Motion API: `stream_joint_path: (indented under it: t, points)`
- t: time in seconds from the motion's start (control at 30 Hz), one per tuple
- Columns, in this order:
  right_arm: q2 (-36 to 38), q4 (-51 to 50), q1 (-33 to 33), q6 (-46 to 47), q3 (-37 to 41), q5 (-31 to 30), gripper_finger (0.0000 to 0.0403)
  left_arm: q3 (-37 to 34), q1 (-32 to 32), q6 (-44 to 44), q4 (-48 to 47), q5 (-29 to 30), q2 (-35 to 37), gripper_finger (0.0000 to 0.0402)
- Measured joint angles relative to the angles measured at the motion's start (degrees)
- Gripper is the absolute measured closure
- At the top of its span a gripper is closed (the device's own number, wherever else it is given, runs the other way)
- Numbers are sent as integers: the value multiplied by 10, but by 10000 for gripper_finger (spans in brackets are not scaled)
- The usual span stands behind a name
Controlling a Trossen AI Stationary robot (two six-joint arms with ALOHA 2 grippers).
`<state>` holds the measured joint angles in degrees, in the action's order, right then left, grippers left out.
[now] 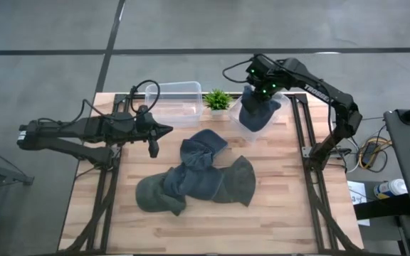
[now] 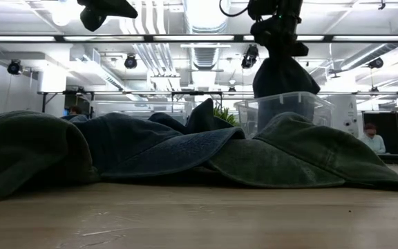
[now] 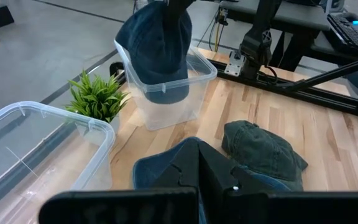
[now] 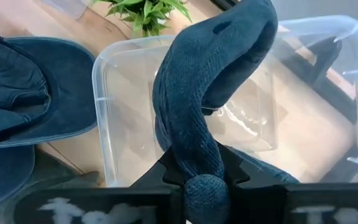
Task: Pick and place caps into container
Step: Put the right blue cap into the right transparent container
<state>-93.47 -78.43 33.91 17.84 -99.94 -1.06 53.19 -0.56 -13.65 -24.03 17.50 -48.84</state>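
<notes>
**Blue cap hanging into the right-hand tub**

Your right gripper is pinched on a dark slate-blue fabric cap, which hangs from it down into the clear plastic tub near the right arm. The cap's lower part is already below the rim; you can see no other item in that tub, though the cap hides part of its floor.

The second clear plastic tub, on the left arm's side, holds nothing. A small green potted plant stands between the two tubs.

The other caps lie in a loose overlapping heap on the wooden counter, close to both tubs: slate-blue ones toward the middle, dark olive-green ones at the heap's outer ends.

Your left gripper hovers above the counter, just beside the empty tub and near the heap, holding nothing. Its fingers are together.
</notes>
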Motion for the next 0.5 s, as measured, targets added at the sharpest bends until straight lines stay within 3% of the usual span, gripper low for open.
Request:
stream_joint_path:
  t: [0.5]
  points:
    - [1,72,0,44,59,26,376,0,0,0,0,2,0,401]
